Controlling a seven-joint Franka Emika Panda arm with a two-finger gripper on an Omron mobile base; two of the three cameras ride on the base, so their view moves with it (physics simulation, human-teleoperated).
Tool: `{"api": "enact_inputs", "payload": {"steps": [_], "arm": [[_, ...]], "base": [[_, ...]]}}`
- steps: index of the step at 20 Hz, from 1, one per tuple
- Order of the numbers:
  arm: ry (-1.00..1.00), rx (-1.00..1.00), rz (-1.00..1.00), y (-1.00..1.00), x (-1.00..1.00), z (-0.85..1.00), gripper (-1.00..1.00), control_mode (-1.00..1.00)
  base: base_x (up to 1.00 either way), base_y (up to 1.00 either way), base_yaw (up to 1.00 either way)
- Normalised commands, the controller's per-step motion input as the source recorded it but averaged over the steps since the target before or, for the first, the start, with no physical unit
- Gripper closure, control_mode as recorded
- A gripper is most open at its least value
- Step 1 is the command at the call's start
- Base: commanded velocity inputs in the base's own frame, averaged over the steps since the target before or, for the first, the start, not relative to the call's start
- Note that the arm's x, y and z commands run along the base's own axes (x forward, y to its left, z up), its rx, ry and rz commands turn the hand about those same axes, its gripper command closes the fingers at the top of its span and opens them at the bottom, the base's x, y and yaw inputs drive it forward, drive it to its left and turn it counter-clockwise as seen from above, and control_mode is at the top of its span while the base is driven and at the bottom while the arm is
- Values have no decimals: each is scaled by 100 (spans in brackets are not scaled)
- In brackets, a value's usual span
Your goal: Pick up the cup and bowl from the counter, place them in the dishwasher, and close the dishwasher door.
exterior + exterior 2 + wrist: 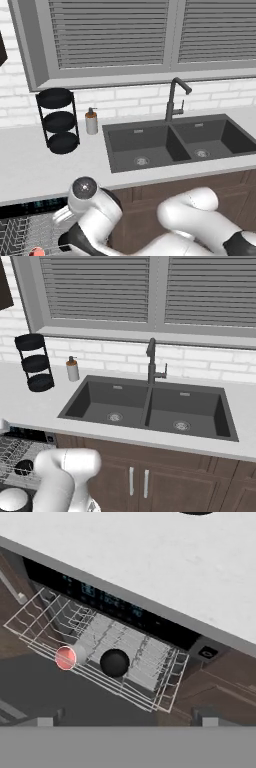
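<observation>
The dishwasher [112,607] stands open under the counter [160,557], its grey wire rack [145,662] pulled out. The cup [67,657] lies on its side in the rack, red inside facing the camera. Just right of it sits the black bowl [114,662], apart from the cup. My gripper [127,718] hovers above and in front of the rack, open, with nothing between its fingertips [47,719]. The dark dishwasher door [55,699] lies folded down below the rack. The left base view shows the cup [36,251] in the rack; the right base view shows the bowl [23,467].
A three-tier black stand [57,120] and a soap dispenser [91,121] stand at the back of the counter [30,165]. Right of them are the dark double sink [175,142] and faucet [175,97]. Brown cabinets [140,476] flank the dishwasher.
</observation>
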Motion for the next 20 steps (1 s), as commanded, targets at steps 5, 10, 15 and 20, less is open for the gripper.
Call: {"api": "enact_inputs", "payload": {"steps": [5,10,15,20], "arm": [[-2,2,0,-77,-8,9,-100,-100],[-1,17,-1,-68,0,40,-100,-100],[-8,15,-1,-35,-10,37,-100,-100],[-5,8,0,-5,-18,40,-100,-100]], "base": [[0,0,0],[0,0,0],[0,0,0],[0,0,0]]}}
